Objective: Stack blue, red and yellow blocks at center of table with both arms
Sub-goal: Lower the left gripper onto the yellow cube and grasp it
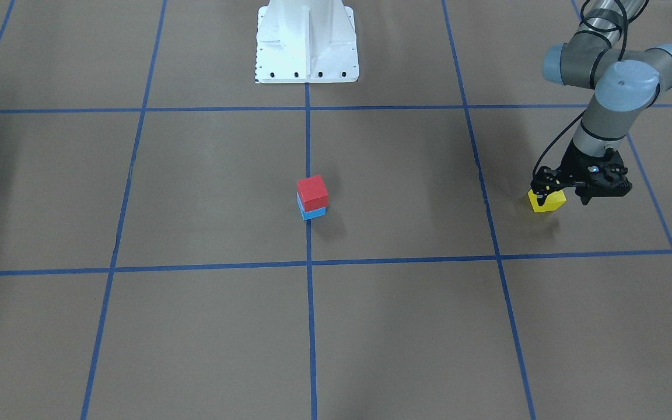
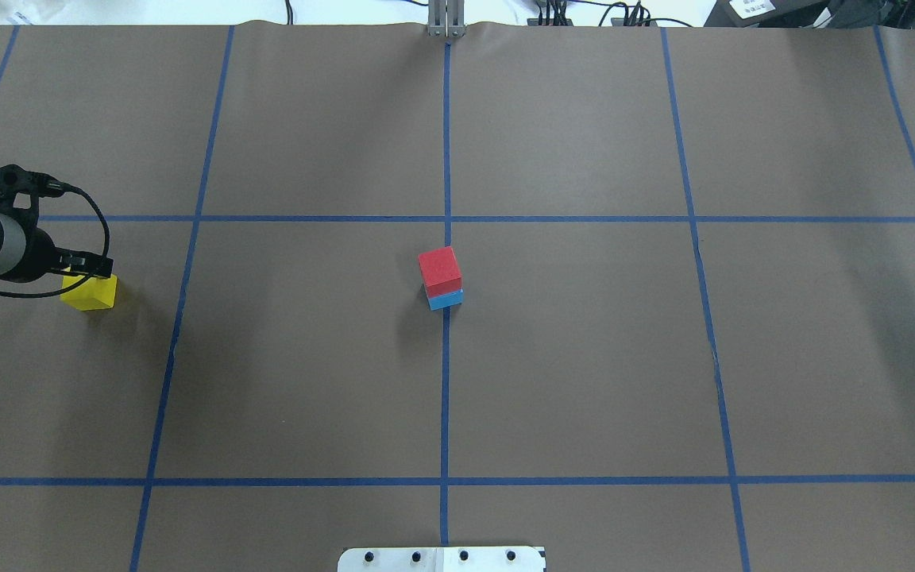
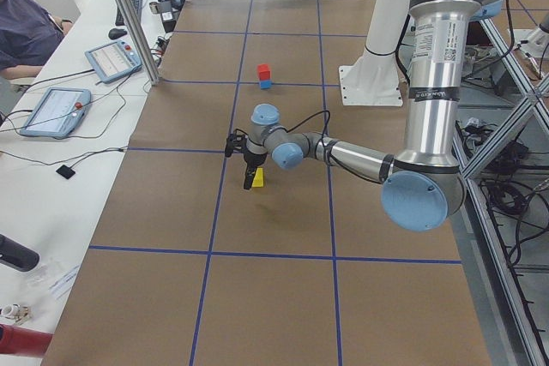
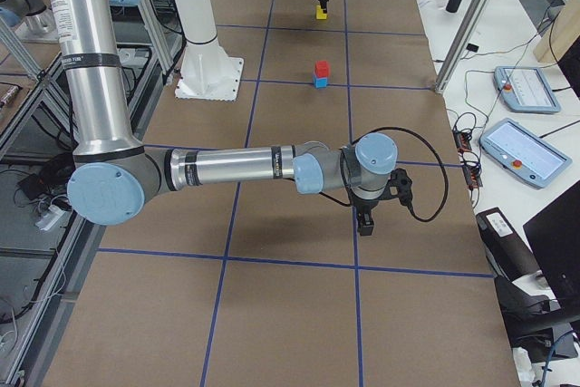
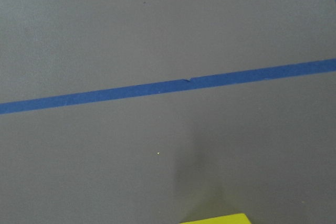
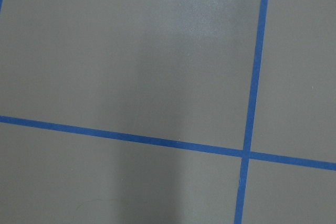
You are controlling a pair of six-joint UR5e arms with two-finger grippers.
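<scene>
A red block (image 1: 312, 192) sits on top of a blue block (image 1: 314, 213) at the table's centre, on a blue tape line between crossings; the stack also shows in the overhead view (image 2: 439, 270). A yellow block (image 1: 555, 202) lies on the table far out on my left side, also seen in the overhead view (image 2: 92, 294). My left gripper (image 1: 563, 201) points down at it, open, with one finger in front of the block and the other beside it. The left wrist view shows only the block's edge (image 5: 215, 219). My right gripper (image 4: 365, 224) shows only in the exterior right view, well above bare table; I cannot tell its state.
The white robot base (image 1: 307, 41) stands at the table's robot-side edge. Blue tape lines divide the brown table cover (image 2: 584, 357) into squares. Tablets and cables lie on the side bench (image 4: 517, 124) past the table's far edge.
</scene>
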